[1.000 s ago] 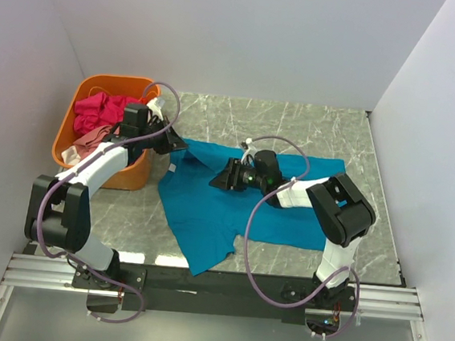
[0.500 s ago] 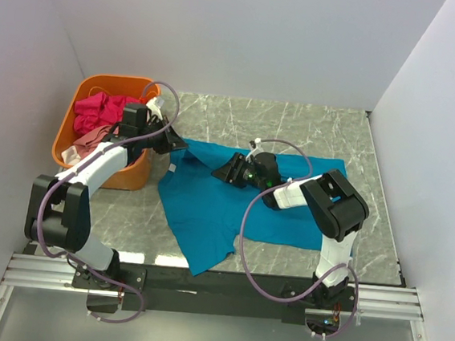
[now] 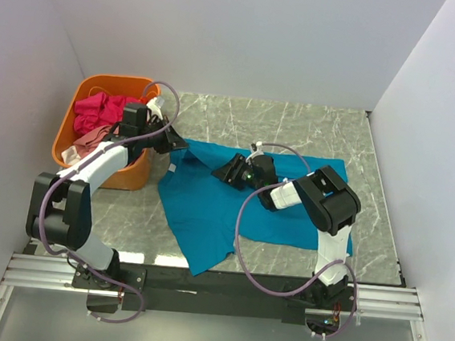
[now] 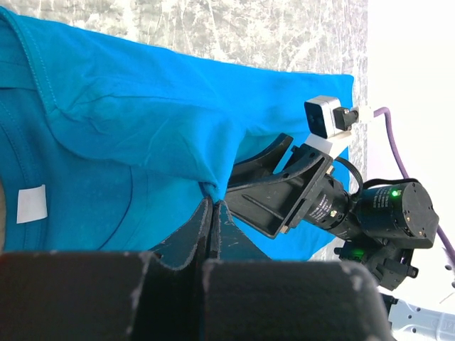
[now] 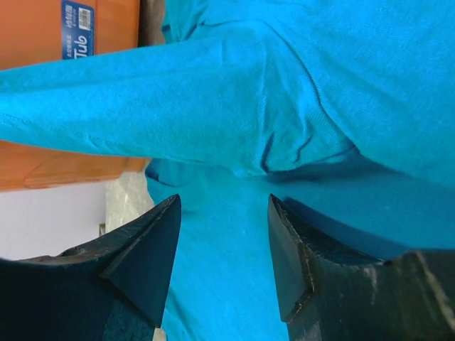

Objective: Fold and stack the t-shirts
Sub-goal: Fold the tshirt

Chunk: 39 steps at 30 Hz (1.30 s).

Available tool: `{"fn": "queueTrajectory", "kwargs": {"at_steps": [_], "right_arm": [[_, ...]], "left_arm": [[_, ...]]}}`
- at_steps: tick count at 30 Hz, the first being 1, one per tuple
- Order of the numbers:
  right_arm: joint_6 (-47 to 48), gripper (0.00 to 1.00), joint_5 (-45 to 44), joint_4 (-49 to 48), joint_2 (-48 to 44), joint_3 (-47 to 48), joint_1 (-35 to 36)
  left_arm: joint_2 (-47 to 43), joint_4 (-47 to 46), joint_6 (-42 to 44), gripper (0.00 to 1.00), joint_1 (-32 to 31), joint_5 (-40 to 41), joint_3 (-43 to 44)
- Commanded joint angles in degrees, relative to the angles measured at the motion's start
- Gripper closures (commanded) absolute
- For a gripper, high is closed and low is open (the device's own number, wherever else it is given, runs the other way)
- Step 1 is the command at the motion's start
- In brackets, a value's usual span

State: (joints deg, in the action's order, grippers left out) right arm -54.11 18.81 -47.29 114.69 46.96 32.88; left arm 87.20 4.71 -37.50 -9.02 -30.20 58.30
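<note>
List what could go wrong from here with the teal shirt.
1. The left gripper pinches only a thin fold of the teal t-shirt; a tug may pull it free.
2. The right gripper stands open close beside the left one; closing there may knock it or grab the same fold.
3. The shirt's lower corner lies at the near edge of the table and might slide off.

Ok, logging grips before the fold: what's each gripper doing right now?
Left gripper: shut, pinching the teal-blue t-shirt.
Right gripper: open, holding nothing.
</note>
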Motion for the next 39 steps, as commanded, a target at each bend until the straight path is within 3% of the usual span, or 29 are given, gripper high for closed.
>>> {"fn": "queueTrajectory", "kwargs": {"at_steps": [1, 26, 39], "right_arm": [[-1.2, 0.41, -1.8, -5.3, 1.3, 1.6, 0.4], [-1.8, 0.51, -1.9, -11.3, 4.7, 2.2, 0.3], [-1.7, 0.64, -1.1, -13.4, 4.0, 1.4, -0.8]], "left_arm": [[0.3, -2.5, -0.6, 1.00, 0.3, -1.5, 0.6], [0.2, -2.7, -0.8, 0.99, 0.4, -1.9, 0.3], [0.3, -2.6, -0.7, 0.99, 0.4, -1.6, 0.3]]}}
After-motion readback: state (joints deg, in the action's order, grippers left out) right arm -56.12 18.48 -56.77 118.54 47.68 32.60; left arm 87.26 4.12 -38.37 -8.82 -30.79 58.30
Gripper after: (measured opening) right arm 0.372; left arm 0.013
